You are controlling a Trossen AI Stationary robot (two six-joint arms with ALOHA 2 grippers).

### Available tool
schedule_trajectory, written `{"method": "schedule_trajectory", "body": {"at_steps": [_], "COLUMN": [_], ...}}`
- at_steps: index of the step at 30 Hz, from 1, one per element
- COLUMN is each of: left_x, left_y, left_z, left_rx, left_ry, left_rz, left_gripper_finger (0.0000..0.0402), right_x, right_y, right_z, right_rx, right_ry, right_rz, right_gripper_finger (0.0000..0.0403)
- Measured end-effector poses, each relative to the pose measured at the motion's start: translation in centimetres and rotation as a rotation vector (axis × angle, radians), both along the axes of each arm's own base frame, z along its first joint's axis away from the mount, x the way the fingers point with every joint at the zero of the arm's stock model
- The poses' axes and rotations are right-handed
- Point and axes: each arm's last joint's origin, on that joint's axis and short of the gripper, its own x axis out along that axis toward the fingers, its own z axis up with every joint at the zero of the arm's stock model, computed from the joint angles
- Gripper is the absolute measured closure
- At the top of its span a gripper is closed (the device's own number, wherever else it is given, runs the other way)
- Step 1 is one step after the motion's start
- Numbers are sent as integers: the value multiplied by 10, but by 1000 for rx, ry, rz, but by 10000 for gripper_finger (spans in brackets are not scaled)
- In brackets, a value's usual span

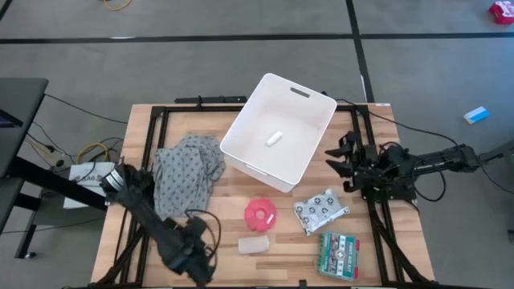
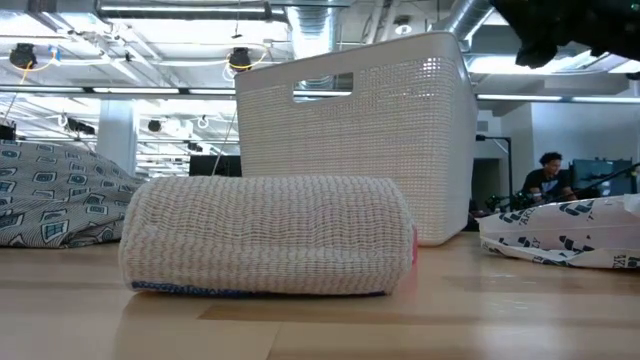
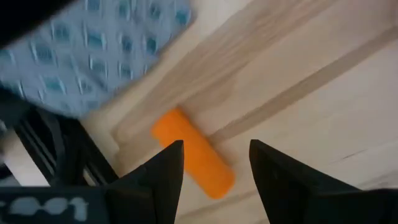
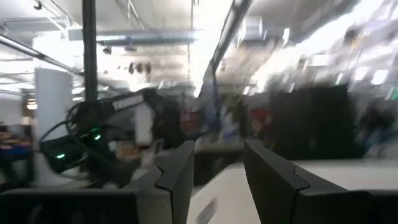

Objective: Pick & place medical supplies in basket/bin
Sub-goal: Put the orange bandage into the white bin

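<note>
The left gripper [image 3: 214,165] hovers low over the near-left corner of the table [image 1: 225,245], its fingers spread with a gap between them, directly above the orange cylinder [image 3: 193,152], which lies on the wood just beside the grey patterned cloth [image 1: 186,172]. The right gripper [image 1: 344,160] is at the right side of the white tub [image 1: 309,140], fingers parted and holding nothing. A white tube [image 1: 274,139] lies inside the tub. On the table near the tub sit the pink disc [image 1: 259,213], the gauze roll [image 1: 254,245] (large in the low view), the spotted packet [image 1: 320,209] and the green-red box [image 1: 340,254]
</note>
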Motion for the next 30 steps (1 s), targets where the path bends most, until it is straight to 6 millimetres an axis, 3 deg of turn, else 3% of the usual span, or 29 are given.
{"method": "schedule_trajectory", "body": {"at_steps": [6,11,19,27,30], "left_x": [-32,-46,-55,-62,-59], "left_y": [-26,-38,-27,-20,-20], "left_z": [-26,-54,-89,-101,-101], "left_rx": [6,-38,-30,-24,-26], "left_ry": [-60,-127,-136,-72,-87], "left_rz": [101,159,197,214,143], "left_gripper_finger": [229,229,229,232,257], "right_x": [1,1,1,1,1], "right_y": [3,6,10,10,10], "right_z": [-3,-5,-7,-7,-7], "right_rx": [66,66,62,61,61], "right_ry": [37,59,82,82,82], "right_rz": [51,71,103,102,100], "right_gripper_finger": [270,269,270,270,270]}}
